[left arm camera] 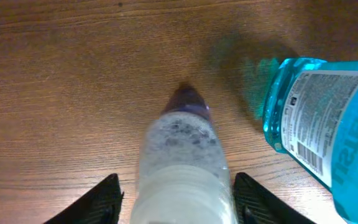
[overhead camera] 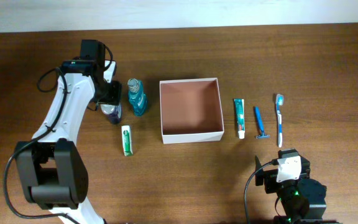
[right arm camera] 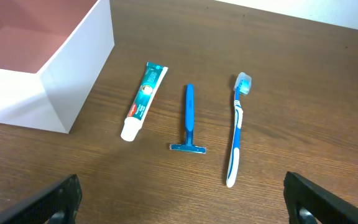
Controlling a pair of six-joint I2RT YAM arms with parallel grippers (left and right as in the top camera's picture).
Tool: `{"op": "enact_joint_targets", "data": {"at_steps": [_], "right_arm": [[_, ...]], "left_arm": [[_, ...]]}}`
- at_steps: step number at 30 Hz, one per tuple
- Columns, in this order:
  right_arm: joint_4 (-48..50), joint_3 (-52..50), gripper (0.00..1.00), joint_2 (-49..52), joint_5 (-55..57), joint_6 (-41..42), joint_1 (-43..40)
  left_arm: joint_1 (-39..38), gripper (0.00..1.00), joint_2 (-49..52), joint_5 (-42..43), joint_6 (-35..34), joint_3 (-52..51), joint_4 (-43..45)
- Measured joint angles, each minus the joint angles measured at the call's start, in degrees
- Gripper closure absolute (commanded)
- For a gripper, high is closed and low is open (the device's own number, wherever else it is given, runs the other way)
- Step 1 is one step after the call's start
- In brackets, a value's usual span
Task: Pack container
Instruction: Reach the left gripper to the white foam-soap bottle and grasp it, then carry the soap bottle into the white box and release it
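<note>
We find the left gripper (left arm camera: 176,186) about half open astride the small clear bottle (left arm camera: 180,143), whose long axis runs between the fingers; contact appears absent, though the view is tight. The container (overhead camera: 191,135) sits to its right, beyond the blue mouthwash bottle (overhead camera: 136,96).

Even bright light, soft shadows, left wrist close-up blurred
</note>
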Motion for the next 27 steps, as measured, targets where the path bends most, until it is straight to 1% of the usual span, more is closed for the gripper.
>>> {"op": "enact_joint_targets", "data": {"at_steps": [6,9,11,16,18,22,27], "right_arm": [[0.0,0.0,0.01,0.0,0.0,0.0,0.0],[0.0,0.0,0.01,0.0,0.0,0.0,0.0],[0.0,0.0,0.01,0.0,0.0,0.0,0.0],[0.0,0.0,0.01,0.0,0.0,0.0,0.0],[0.0,0.0,0.01,0.0,0.0,0.0,0.0],[0.0,0.0,0.01,0.0,0.0,0.0,0.0],[0.0,0.0,0.01,0.0,0.0,0.0,0.0]], "left_arm": [[0.0,0.6,0.0,0.2,0.2,0.0,0.0],[0.0,0.68,0.0,0.2,0.2,0.0,-0.2],[0.0,0.7,0.0,0.0,0.2,0.2,-0.7],[0.0,0.82,0.0,-1.0,0.2,1.0,-3.8],[0.0,0.85,0.0,-1.5,0.2,1.7,-5.3],[0.0,0.98,-0.4,-3.1,0.2,4.9,-8.6],[0.0,0.99,-5.0,-3.9,-0.1,10.3,-13.9]]}}
